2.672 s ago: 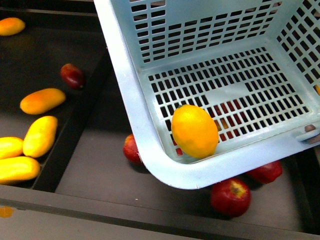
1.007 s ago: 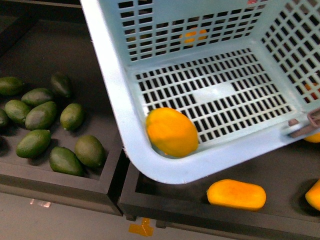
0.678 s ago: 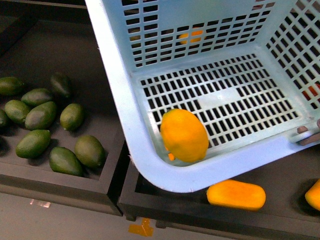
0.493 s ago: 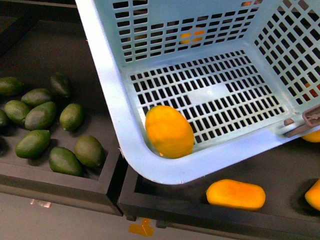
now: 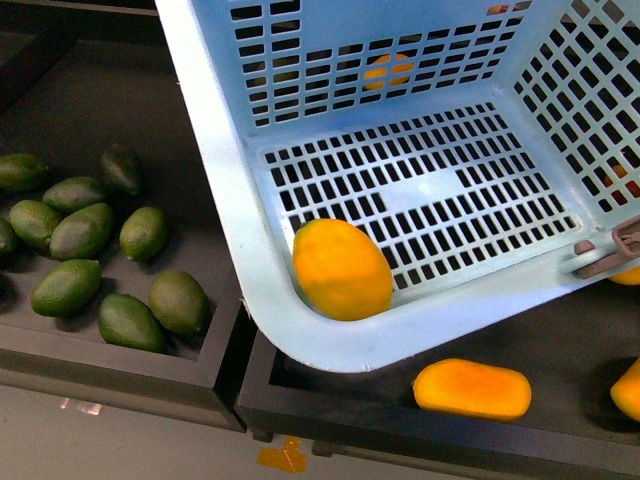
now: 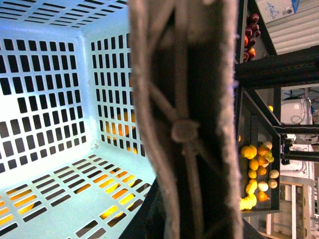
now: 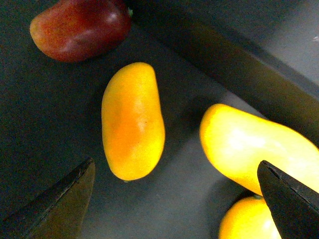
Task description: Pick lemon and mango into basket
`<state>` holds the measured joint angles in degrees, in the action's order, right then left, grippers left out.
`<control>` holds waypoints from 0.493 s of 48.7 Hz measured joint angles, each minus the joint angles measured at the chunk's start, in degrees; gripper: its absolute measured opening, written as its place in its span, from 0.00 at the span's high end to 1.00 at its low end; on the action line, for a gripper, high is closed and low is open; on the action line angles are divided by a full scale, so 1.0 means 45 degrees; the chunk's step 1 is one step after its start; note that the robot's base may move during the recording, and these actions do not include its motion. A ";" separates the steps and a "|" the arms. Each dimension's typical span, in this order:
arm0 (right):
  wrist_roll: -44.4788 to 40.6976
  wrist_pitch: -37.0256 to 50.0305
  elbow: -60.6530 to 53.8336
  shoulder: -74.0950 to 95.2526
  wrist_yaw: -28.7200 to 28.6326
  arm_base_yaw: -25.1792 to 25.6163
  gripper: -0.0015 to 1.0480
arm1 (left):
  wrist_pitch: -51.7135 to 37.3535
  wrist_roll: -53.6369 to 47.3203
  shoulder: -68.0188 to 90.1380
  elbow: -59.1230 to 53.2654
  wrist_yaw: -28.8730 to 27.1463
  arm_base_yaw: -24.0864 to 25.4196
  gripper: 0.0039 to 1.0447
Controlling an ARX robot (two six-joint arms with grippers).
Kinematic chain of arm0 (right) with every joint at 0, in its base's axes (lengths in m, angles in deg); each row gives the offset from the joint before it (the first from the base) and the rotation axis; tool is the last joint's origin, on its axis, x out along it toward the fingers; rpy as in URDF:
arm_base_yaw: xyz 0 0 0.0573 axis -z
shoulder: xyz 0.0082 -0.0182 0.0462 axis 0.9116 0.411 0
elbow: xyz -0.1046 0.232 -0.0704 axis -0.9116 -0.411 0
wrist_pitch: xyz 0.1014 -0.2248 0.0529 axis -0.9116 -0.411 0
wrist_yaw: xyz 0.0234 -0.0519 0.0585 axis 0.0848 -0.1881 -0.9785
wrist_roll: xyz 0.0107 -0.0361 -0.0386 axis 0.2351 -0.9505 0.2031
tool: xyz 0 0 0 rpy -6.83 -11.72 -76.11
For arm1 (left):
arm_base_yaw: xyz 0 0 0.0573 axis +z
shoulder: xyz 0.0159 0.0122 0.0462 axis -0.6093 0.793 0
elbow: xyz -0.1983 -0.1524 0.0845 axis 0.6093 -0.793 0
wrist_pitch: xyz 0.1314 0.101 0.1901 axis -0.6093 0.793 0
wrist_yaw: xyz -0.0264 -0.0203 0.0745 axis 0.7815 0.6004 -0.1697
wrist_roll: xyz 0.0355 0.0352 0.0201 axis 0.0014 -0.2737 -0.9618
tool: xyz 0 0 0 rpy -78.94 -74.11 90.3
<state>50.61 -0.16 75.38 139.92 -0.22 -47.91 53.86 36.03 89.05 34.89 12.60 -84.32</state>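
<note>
No text, label, brand or number can be read in any view. The left wrist view shows a white box with small marks, too blurred to read.

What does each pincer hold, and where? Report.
Left pincer: apparently the basket, by its mauve handle. Right pincer: open, holding nothing.

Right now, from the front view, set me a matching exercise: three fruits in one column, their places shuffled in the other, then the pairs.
1. lemon
2. mango
3. green fruits

A. in the left tray, beside the basket
B. in the right tray, just past the basket's near rim
C. inside the basket, in its near corner

Pairs: 1-C, 2-B, 3-A
</note>
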 joint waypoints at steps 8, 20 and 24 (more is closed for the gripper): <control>0.0748 -0.0559 0.1608 0.1579 0.0024 -0.0593 0.08 | 0.0000 0.0000 0.0000 0.0000 -0.0112 0.0000 0.96; 0.1593 -0.1365 0.3701 0.3347 0.0243 -0.0976 0.08 | 0.0000 -0.0092 0.0000 0.0000 -0.0238 0.0034 0.96; 0.1817 -0.1690 0.4367 0.3866 0.0277 -0.1054 0.08 | 0.0000 -0.0102 0.0000 0.0000 -0.0209 0.0034 0.96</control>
<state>58.79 -7.76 95.02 157.32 1.02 -52.65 53.86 35.57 89.05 34.89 11.66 -84.17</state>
